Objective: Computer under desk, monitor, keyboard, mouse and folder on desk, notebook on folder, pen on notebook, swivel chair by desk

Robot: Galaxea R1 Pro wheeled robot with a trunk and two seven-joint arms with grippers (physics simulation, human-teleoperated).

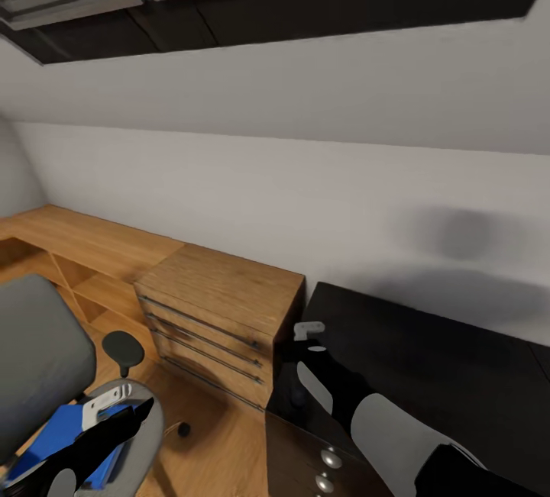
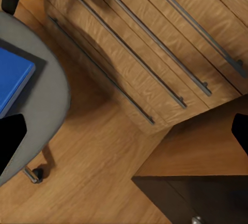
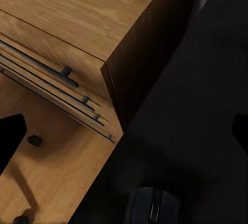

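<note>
Head view puts your left gripper (image 1: 114, 405) at about 7 o'clock, over the blue folder (image 1: 65, 436) that lies flat on the grey seat of the swivel chair (image 1: 38, 359). That placement reads as a setup for lifting the folder off the seat, though no contact shows yet. Your right gripper (image 1: 309, 333) hangs near 5 o'clock over the near corner of the black bench (image 1: 443, 375), just beside the low light-wood cabinet (image 1: 221, 306).

In the left wrist view the jaws stand wide apart, released, with the folder (image 2: 13, 77) just beside one fingertip and nothing between them. The right wrist view shows the same spread, jaws empty, and a dark mouse (image 3: 153, 206) resting on the bench top (image 3: 191, 105) below them.

The cabinet's four drawers are all closed, so you cannot tell their contents. The bench's own drawer unit (image 1: 302, 459), at 6 o'clock, looks shut too.
</note>
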